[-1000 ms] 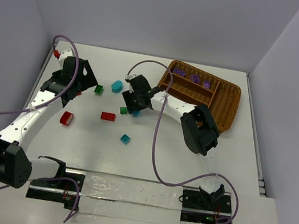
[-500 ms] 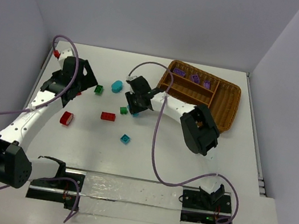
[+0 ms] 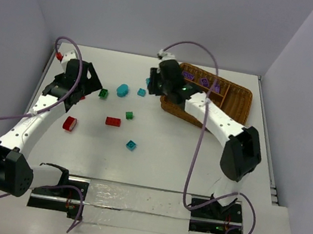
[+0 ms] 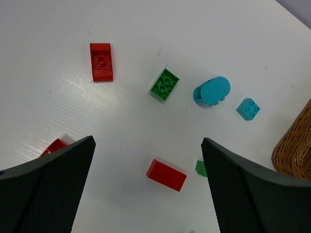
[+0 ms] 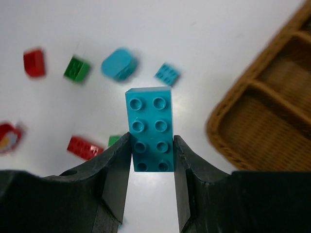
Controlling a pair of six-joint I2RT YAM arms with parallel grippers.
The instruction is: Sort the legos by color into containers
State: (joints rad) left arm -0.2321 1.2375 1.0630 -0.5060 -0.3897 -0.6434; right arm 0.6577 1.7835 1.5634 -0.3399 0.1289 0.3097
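- R claw [image 5: 150,145] is clamped on a teal 2x4 brick [image 5: 148,127], gripping its lower end, studs toward the cam. In the top view it sits upper centre, just left of the wicker tray [image 3: 238,107].
- L claw [image 4: 146,145] is spread wide w/ nothing between the jaws, above the tabletop [image 4: 58,29] at frame left.
- Purple bricks [image 3: 203,81] lie in the tray's far slots.
- Loose on the tabletop: red brick [image 4: 101,61], green brick [image 4: 164,84], rounded teal piece [image 4: 211,91], small teal brick [image 4: 248,108], second red brick [image 4: 166,174].

The tray [image 3: 240,104] sits at two o'clock on the surface [image 3: 154,165]; loose legos [image 3: 113,121] lie at its nine o'clock; between them, one lego [image 5: 148,126] in my right hand [image 5: 151,154].
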